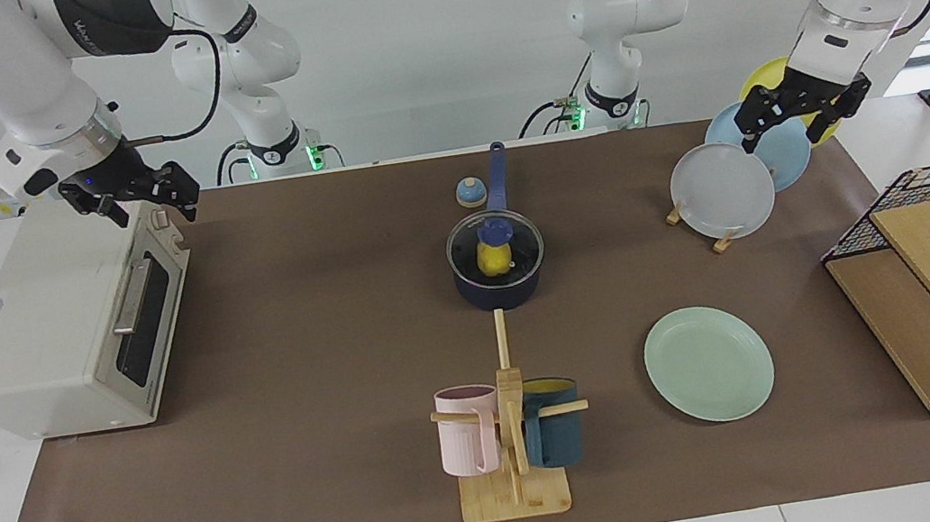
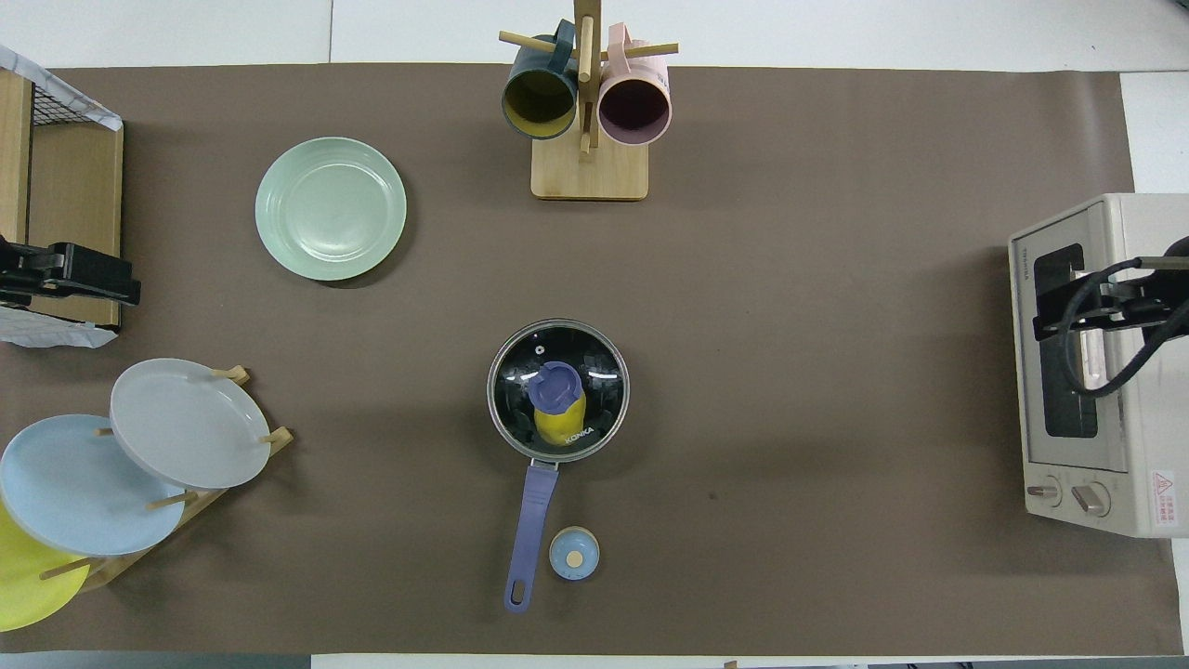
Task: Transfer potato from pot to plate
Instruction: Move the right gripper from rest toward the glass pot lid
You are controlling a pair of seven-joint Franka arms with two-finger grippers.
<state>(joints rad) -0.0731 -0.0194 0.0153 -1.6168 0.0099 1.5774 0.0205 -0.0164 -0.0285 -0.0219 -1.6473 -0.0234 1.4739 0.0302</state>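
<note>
Both end effectors, left [image 1: 803, 109] and right [image 1: 132, 191], open and idle at surface edges; potato [image 1: 495, 259] inside lidded pot [image 1: 499, 285] mid-surface, plate [image 1: 709, 363] bare; lid [image 1: 493, 243] off first.

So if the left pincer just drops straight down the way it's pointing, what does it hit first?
Probably the bare table beside the wire basket, since the left pincer hangs clear of the plates in the overhead view; depth is unclear.
</note>
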